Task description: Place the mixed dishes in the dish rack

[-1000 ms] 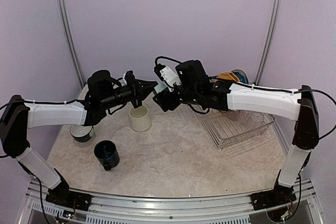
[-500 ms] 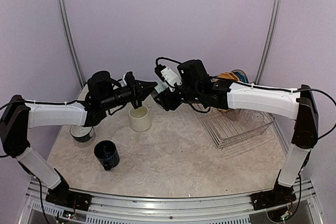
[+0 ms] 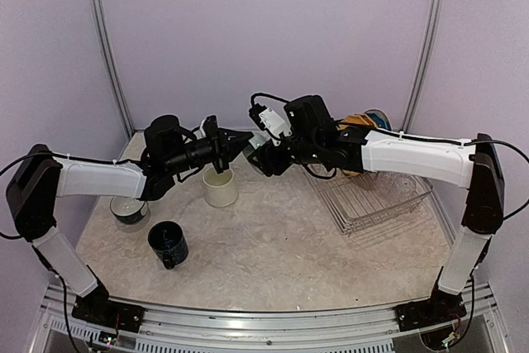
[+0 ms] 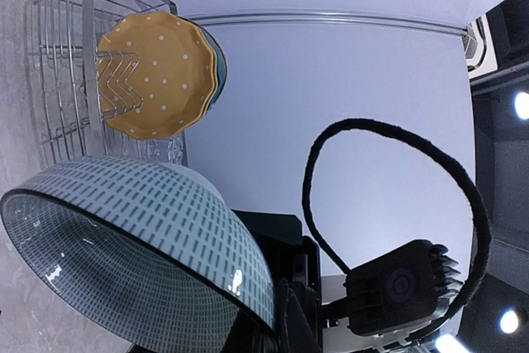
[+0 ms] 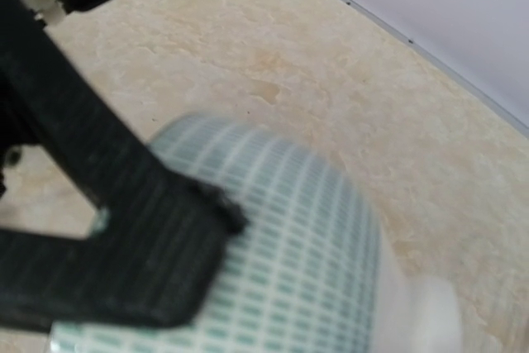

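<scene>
A grey-teal cup (image 3: 253, 145) with a dash pattern hangs in the air between my two grippers, above the cream mug (image 3: 220, 187). My left gripper (image 3: 245, 136) reaches it from the left and grips its rim. My right gripper (image 3: 259, 155) meets it from the right. In the right wrist view one black finger (image 5: 124, 245) lies on the cup's outer wall (image 5: 314, 254); the other finger is hidden. The cup fills the lower left of the left wrist view (image 4: 124, 237). The silver dish rack (image 3: 372, 196) holds a yellow dotted plate (image 4: 157, 80) and a blue plate (image 3: 378, 116).
A dark blue mug (image 3: 168, 243) and a dark cup with a pale inside (image 3: 130, 209) stand on the table at the left. The rack (image 4: 62, 55) sits at the right, near the back wall. Metal rails run up the wall on both sides.
Both grippers and the cup between them have shifted a little to the right. The left arm has stretched further out towards the right arm.
</scene>
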Robot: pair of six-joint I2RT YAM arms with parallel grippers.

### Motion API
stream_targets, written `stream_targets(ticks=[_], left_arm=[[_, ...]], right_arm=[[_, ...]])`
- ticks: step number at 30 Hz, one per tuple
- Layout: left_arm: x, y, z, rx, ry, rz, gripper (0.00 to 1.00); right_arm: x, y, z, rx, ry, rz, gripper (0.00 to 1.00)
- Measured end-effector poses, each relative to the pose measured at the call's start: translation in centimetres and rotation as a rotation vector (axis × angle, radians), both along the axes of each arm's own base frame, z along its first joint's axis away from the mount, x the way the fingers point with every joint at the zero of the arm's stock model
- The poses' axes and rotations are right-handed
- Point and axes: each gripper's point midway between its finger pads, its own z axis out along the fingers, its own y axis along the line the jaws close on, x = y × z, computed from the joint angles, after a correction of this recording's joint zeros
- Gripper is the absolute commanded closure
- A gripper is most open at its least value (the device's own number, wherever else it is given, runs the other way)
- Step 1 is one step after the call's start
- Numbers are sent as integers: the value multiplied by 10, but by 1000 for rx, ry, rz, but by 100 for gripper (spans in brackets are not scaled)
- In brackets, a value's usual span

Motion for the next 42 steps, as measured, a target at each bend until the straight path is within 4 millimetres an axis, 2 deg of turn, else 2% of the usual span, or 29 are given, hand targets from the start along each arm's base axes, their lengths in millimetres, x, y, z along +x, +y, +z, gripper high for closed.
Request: stream_targets(ticks=[6, 10, 19, 24, 28, 34, 38, 42], left_arm=[[1, -11, 4, -34, -22, -56, 70], [-1, -13, 1, -36, -21, -77, 64], [-2, -17, 9, -42, -41, -100, 62], [-2, -17, -1, 0, -32, -100, 62], [-4, -15, -7, 56, -39, -91, 62], [-12, -3, 17, 87, -114, -63, 62], [-14, 7, 23, 99, -141, -43, 62], [-12, 18, 14, 121, -127, -20, 62]], right_arm=[[7, -13, -2, 1, 31, -38, 100], [13, -23, -4, -10, 43, -65, 100], [21, -45, -14, -68, 55, -125, 100], [35, -78, -18, -168, 28, -200, 100], [57, -120, -17, -294, -17, -291, 100], [94, -177, 2, -481, -128, -414, 100], [124, -198, 5, -610, -190, -460, 100], [153, -206, -15, -741, -210, -454, 100]])
